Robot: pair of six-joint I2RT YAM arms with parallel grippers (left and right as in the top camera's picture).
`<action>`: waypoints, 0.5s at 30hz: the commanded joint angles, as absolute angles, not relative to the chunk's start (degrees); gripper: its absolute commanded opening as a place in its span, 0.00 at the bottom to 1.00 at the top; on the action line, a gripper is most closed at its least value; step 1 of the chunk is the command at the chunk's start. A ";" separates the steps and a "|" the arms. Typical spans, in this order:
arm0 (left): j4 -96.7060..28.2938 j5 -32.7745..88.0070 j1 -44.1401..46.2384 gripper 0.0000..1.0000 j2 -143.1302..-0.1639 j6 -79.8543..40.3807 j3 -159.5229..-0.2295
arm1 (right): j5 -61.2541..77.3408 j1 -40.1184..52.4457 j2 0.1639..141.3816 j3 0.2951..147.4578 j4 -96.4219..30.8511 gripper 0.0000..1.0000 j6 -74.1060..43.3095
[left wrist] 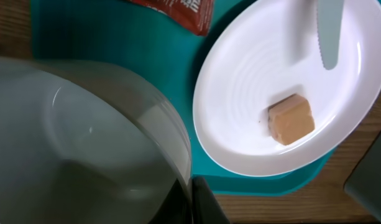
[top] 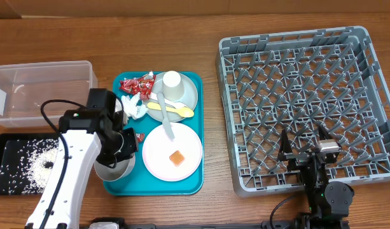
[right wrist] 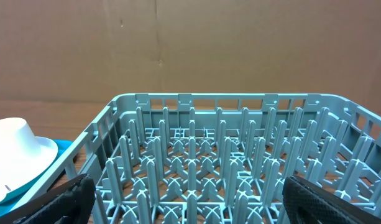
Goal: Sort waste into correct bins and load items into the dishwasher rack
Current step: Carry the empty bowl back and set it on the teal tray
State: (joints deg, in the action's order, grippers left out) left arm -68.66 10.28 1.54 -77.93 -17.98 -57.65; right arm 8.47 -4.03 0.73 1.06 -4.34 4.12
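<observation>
Here left gripper (top: 121, 151) clamped on bowl (top: 114, 170) rim; right gripper (top: 306, 152) wide open

Table (top: 182, 38), rack (top: 296, 83), tub (top: 29, 89), teal tray (top: 196, 121) (black tray (top: 2, 149))

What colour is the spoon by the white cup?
The plastic spoon is yellow; clearest overhead.

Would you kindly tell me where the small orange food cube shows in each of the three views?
Overhead: the orange food cube lies on the pale pink plate, lower centre-left of the picture.
Left wrist: right of centre, on the same plate.
Right wrist: not in it.
Shared landmark: the pale pink plate under the cube, seen in the overhead and left wrist views.
</observation>
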 commanded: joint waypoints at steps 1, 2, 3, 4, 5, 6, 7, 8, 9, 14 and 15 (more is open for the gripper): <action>-68.14 7.25 1.93 0.04 -78.39 -20.38 -56.82 | 7.75 -4.25 0.16 0.47 -4.16 1.00 4.08; -68.05 7.07 1.93 0.05 -78.39 -20.40 -56.82 | 7.73 -4.25 0.16 0.47 -4.16 1.00 4.08; -68.03 7.07 1.96 0.06 -78.39 -20.38 -56.82 | 7.75 -4.25 0.16 0.47 -4.16 1.00 4.08; -68.10 7.07 1.96 0.07 -78.39 -20.38 -56.82 | 7.75 -4.25 0.16 0.47 -4.16 1.00 4.08; -68.27 7.09 1.96 0.08 -78.39 -20.38 -56.82 | 7.75 -4.25 0.16 0.47 -4.16 1.00 4.08; -68.36 7.09 1.96 0.11 -78.39 -20.38 -56.82 | 7.73 -4.25 0.16 0.47 -4.16 1.00 4.08; -68.31 7.09 1.96 0.12 -78.39 -20.38 -56.73 | 7.73 -4.25 0.16 0.47 -4.16 1.00 4.08; -68.29 7.18 1.96 0.12 -78.39 -20.40 -56.71 | 7.73 -4.25 0.16 0.47 -4.16 1.00 4.08; -68.27 7.46 1.96 0.11 -78.39 -20.40 -56.73 | 7.73 -4.25 0.16 0.47 -4.14 1.00 4.08; -68.31 7.53 1.96 0.12 -78.39 -20.40 -56.71 | 7.73 -4.25 0.16 0.47 -4.14 1.00 4.08; -68.31 7.51 1.96 0.14 -78.39 -20.40 -56.71 | 7.73 -4.25 0.16 0.47 -4.16 1.00 4.08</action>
